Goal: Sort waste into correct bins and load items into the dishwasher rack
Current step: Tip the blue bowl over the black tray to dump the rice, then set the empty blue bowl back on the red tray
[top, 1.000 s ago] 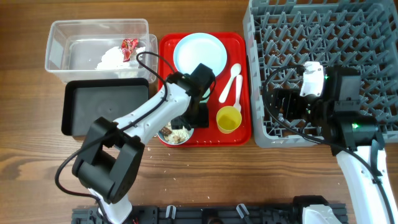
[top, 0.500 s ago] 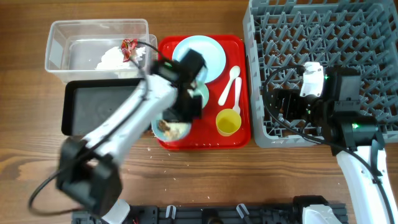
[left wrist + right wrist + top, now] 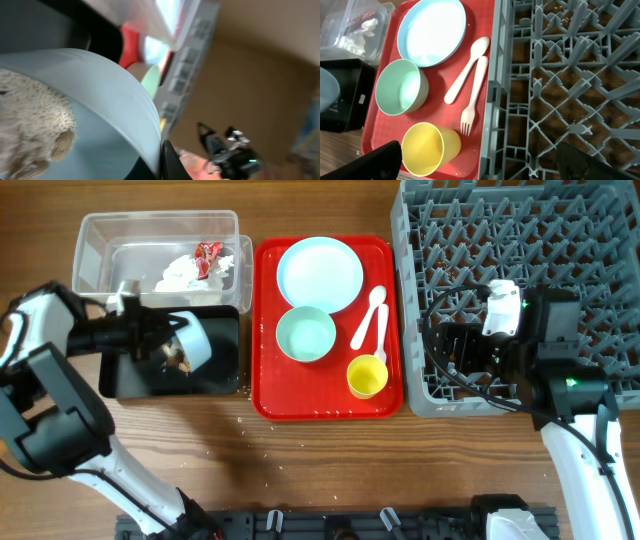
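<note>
Left gripper (image 3: 168, 340), over the black tray, clamps the tilted light blue bowl (image 3: 194, 340); right gripper (image 3: 477, 152) jaws apart, tips cropped.

light blue bowl (image 3: 195, 340) | tilted over black tray (image 3: 216, 372) | scraps (image 3: 179, 361) inside, prob.

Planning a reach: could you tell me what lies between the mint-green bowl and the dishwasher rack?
The white spoon and fork lie there on the red tray, seen in the overhead view.

Wood-grain table (image 3: 330, 470); glossy red plastic tray (image 3: 320, 395); matt grey plastic rack (image 3: 560, 230); clear plastic tub (image 3: 92, 255).
</note>
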